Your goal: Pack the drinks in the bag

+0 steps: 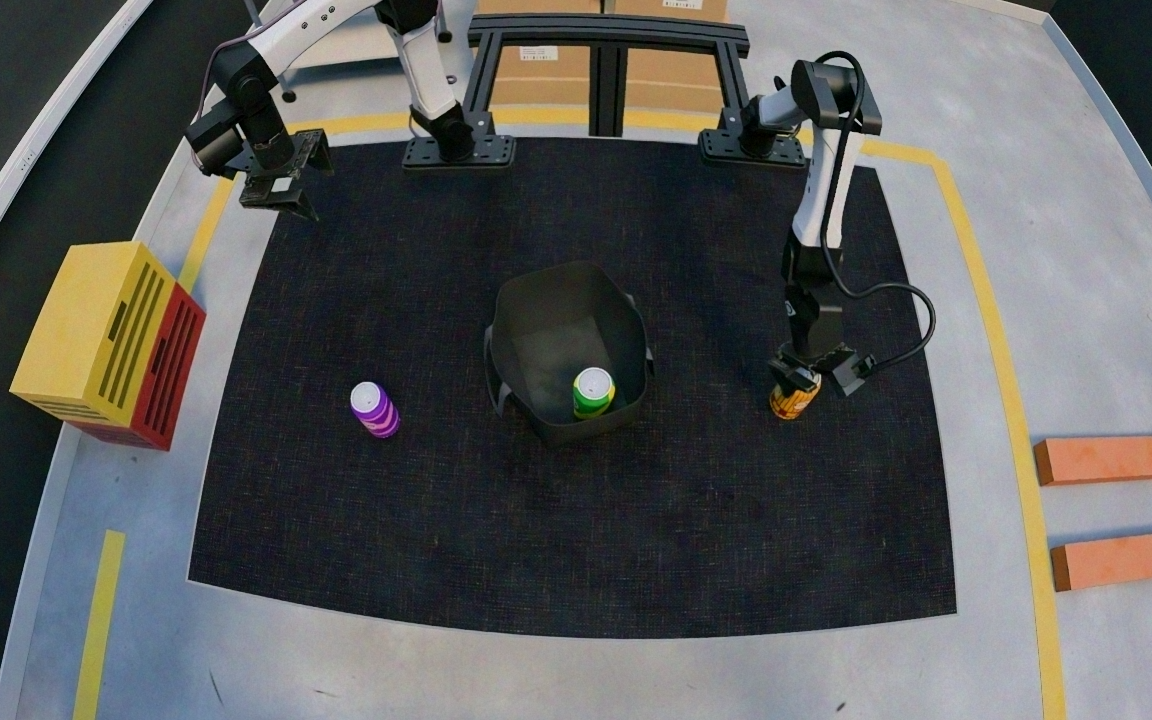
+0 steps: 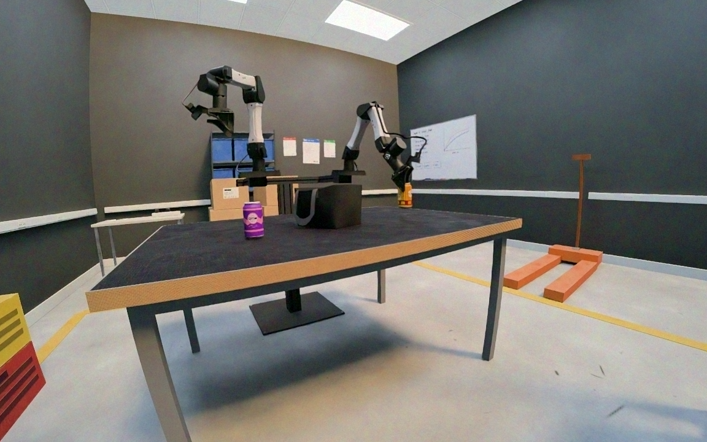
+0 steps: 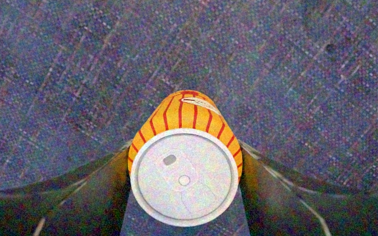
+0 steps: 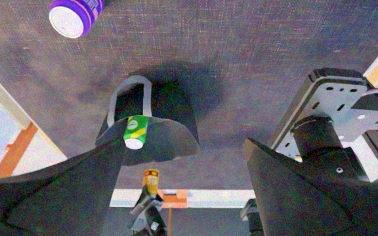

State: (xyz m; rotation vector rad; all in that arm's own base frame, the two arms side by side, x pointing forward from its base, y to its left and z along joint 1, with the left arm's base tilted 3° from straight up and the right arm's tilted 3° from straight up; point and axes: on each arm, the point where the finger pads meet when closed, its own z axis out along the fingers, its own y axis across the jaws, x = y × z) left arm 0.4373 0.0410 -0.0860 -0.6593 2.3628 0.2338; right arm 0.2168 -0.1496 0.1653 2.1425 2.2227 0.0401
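Note:
The canvas bag [image 1: 562, 433] [image 2: 340, 206] [image 4: 179, 105] stands open, walls up, at mid table. A green and yellow can [image 1: 593, 394] [image 4: 138, 128] is upright inside it, near the front wall. A purple can [image 1: 374, 409] [image 2: 253, 220] [image 4: 69, 21] stands on the table, on the right arm's side of the bag. My left gripper [image 1: 798, 372] [image 2: 401, 182] [image 3: 186, 143] is shut on the orange can [image 1: 792, 402] [image 2: 405, 196] [image 3: 187, 115] [image 4: 151, 178], held a little above the table beyond the bag's other side. My right gripper [image 1: 315, 186] [image 4: 184, 140] is open and empty, high above the table's corner.
The dark table top [image 1: 562, 555] [image 2: 196, 252] carries both arm bases at its back edge. A black metal frame [image 1: 607, 28] stands behind it. Yellow and red crates [image 1: 79, 313] stand on the floor beside the table. The bag's grey side handle [image 1: 498, 380] [image 4: 147, 98] sticks outward toward the purple can.

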